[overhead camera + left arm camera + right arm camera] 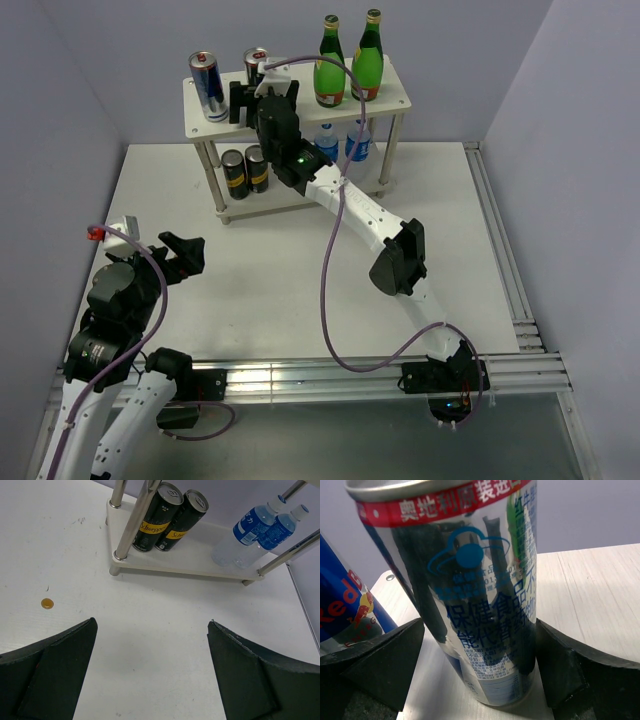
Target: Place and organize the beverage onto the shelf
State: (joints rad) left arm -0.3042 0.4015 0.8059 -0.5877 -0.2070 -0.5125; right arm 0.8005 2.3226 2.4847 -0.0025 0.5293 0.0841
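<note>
**Right arm at shelf top, left arm idling**

Right gripper (479, 630) is bracketing a silver-blue can (470, 570) on the shelf (395, 98) top tier, at the table (450, 260) far edge. Clamped or let go: cannot tell. Overhead, the wrist is mostly hiding that can. Green bottles (329, 75) are standing on the same tier, water bottles (252, 522) below beside black cans (160, 517). Left gripper (152, 625) is hanging spread wide, empty, near the left edge.

White table (262, 300) with pale two-tier shelf (395, 90), small orange disc (47, 603)

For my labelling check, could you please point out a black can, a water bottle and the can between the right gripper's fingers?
black can (154, 527): left wrist view, yellow label
water bottle (252, 522): left wrist view, blue label
silver can (480, 605): right wrist view, printed side
</note>
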